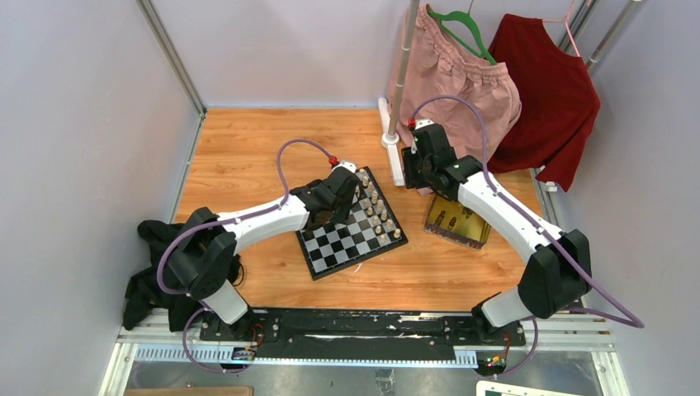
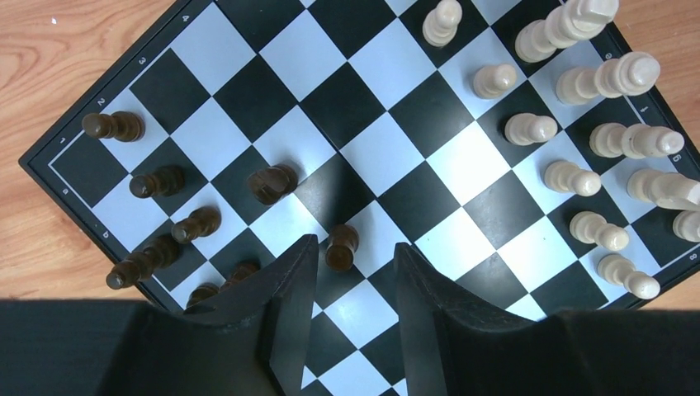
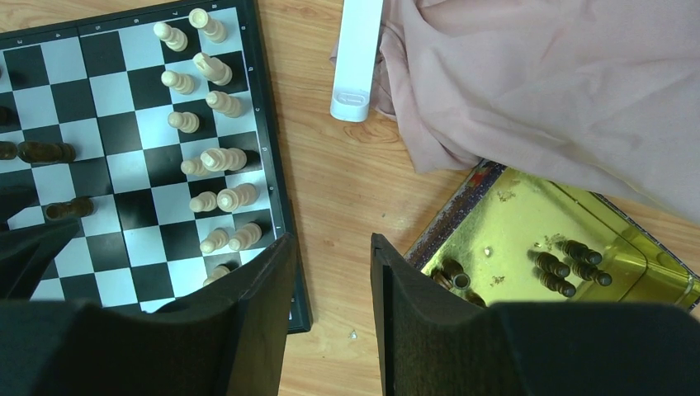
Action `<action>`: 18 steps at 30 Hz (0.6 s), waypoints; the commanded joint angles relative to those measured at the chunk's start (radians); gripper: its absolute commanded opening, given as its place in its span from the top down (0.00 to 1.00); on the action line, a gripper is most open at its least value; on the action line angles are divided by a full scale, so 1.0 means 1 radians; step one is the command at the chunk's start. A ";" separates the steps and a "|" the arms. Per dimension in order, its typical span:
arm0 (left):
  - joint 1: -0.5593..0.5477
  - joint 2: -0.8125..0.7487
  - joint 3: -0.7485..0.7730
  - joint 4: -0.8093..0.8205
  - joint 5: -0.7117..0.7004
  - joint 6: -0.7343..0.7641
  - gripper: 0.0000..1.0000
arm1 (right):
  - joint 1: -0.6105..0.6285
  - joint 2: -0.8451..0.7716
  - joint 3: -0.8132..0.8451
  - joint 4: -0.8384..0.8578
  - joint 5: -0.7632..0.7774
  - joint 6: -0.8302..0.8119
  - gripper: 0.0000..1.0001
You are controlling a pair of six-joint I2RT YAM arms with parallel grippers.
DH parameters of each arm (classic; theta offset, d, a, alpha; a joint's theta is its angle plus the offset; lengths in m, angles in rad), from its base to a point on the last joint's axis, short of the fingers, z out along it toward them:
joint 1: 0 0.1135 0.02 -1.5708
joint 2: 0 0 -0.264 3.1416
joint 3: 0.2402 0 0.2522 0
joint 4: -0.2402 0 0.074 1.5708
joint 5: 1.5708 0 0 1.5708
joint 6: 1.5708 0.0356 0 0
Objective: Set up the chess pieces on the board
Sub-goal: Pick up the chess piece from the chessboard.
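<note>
The board (image 1: 334, 247) lies on the wooden table, angled, in front of my left arm. Several dark chess pieces (image 2: 157, 181) stand along its left edge, and cream pieces (image 2: 569, 177) fill its right side. My left gripper (image 2: 353, 247) hovers low over the board with its jaws apart. One dark pawn (image 2: 341, 247) stands at the fingertips, close to the left finger (image 2: 293, 285) and clear of the right one. My right gripper (image 3: 330, 239) is open and empty above bare wood, between the board's edge (image 3: 281, 206) and a gold tray (image 3: 512, 223) holding more dark pieces (image 3: 569, 268).
A pink garment (image 1: 462, 74) and a red one (image 1: 549, 91) hang on a rail at the back right, the pink cloth draping down to the tray. A white pole base (image 3: 357, 58) stands beside the board's far corner. Grey walls enclose the table.
</note>
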 commanded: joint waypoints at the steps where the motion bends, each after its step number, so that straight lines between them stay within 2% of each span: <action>1: 0.021 0.010 -0.008 0.029 0.028 -0.016 0.56 | -0.014 0.011 -0.014 0.015 -0.013 0.008 0.58; 18: 0.055 0.053 -0.029 0.052 0.068 -0.024 0.63 | -0.013 0.028 -0.020 0.024 -0.018 0.010 0.58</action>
